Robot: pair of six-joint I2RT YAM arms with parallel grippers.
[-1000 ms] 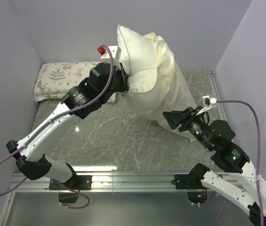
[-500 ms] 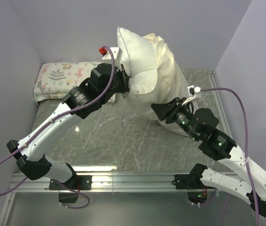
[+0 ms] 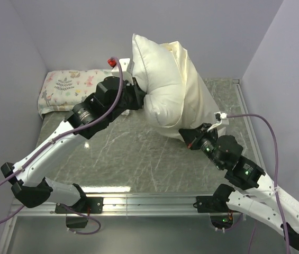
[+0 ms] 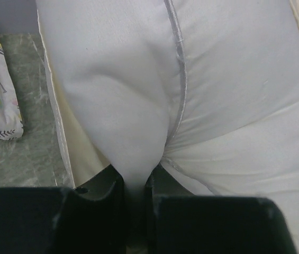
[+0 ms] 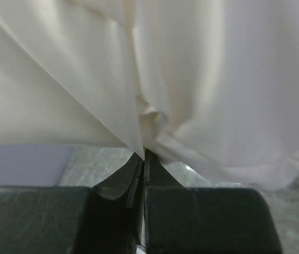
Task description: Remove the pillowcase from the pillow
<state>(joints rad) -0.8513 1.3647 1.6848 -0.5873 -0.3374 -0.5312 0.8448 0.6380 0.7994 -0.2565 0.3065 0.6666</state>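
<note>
The plump white pillow stands raised on end over the back of the table, its top bare. The cream pillowcase hangs round its right and lower part. My left gripper is shut on a pinched fold of the pillow, with the jaws squeezing white fabric beside its seam. A strip of pillowcase shows behind it. My right gripper is at the case's lower edge. Its jaws are shut on a thin fold of the pillowcase.
A small floral animal-print pillow lies at the back left corner against the wall. The table has a grey marbled top. An aluminium rail runs along the near edge, and a frame bar lines the right side.
My right gripper moved down to the pillowcase's lower edge and closed on it. The left arm shifted slightly, still gripping the pillow.
</note>
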